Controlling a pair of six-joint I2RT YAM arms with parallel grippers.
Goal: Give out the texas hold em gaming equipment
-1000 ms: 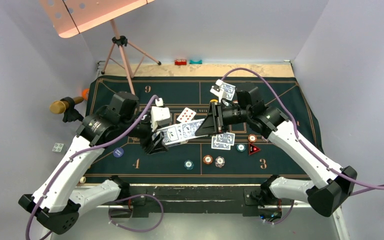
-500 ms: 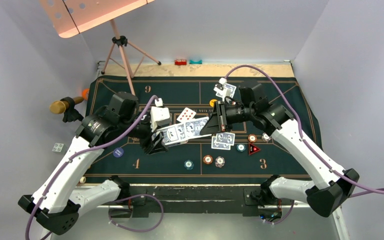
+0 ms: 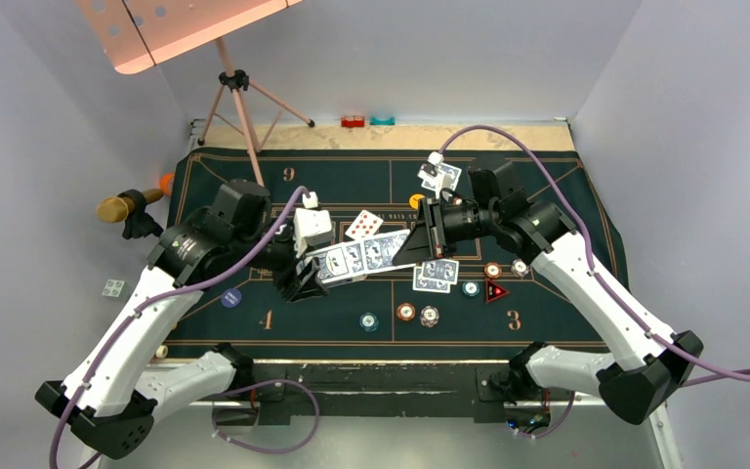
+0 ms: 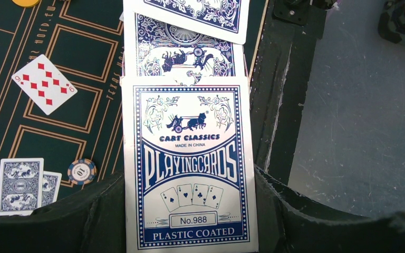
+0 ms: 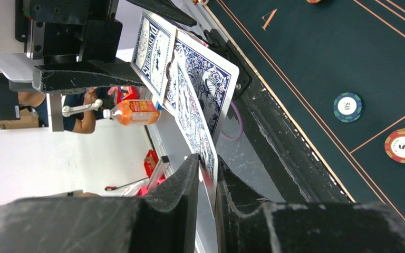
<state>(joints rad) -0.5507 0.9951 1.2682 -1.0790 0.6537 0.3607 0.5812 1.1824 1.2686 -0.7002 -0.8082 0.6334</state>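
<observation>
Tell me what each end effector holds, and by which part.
Left end effector: the card box, by its long sides near the bottom. Right end effector: one playing card, pinched by its near end.

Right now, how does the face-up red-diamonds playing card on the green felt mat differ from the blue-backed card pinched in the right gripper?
The face-up red-diamonds playing card lies flat on the green felt mat, untouched; the blue-backed card is held above the mat in the right gripper. The red-diamonds card shows its pips; the blue-backed card shows its patterned back. Both are rectangular playing cards.
</observation>
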